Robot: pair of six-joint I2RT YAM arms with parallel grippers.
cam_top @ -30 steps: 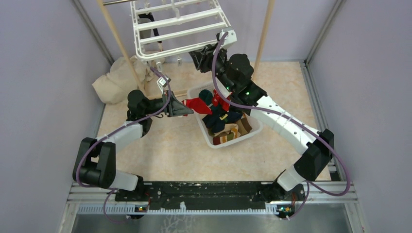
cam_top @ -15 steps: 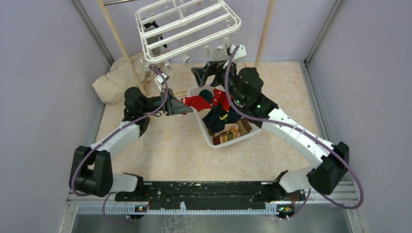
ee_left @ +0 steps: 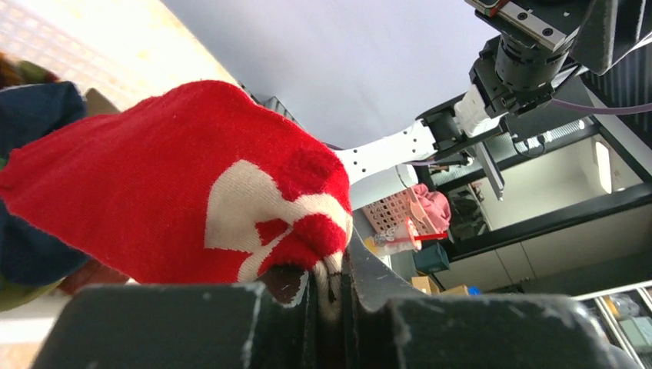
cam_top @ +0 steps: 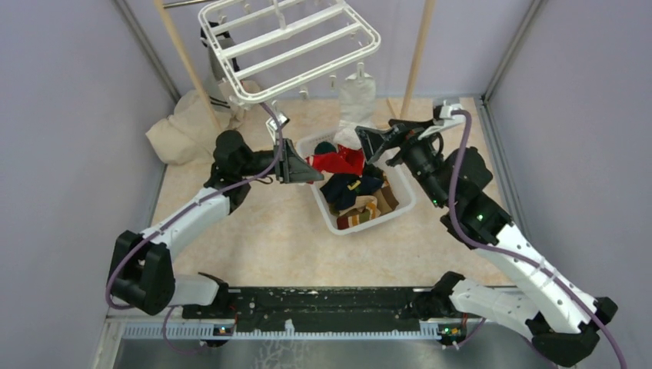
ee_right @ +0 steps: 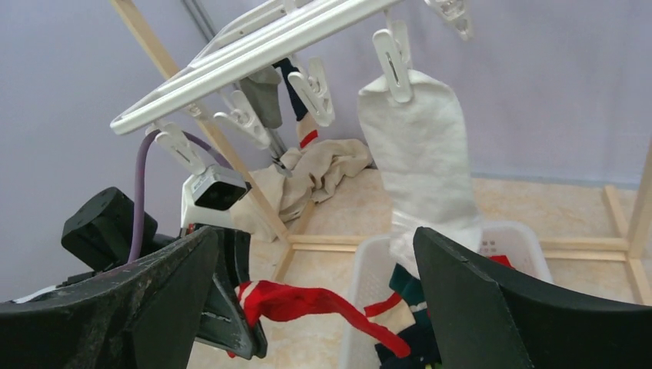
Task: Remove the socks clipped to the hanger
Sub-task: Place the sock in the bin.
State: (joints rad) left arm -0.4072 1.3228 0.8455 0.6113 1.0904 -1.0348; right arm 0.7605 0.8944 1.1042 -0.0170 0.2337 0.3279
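Left wrist: red sock [ee_left: 177, 192] pinched, seemingly, in left end effector [ee_left: 330, 304].

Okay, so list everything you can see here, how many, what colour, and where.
hanger: one, white, hung high at the back
white sock: one, cream, clipped to hanger, above basket
other clipped socks: at least two, grey and navy, hanger's far side
red sock: one, red and white, in left tool
basket: one, white, centre
socks in basket: several, navy, red, striped
cloth pile: one, beige, far left
wooden poles: two, pale, flanking hanger
left tool: black, shut on red sock
right tool: black, open, empty, near white sock
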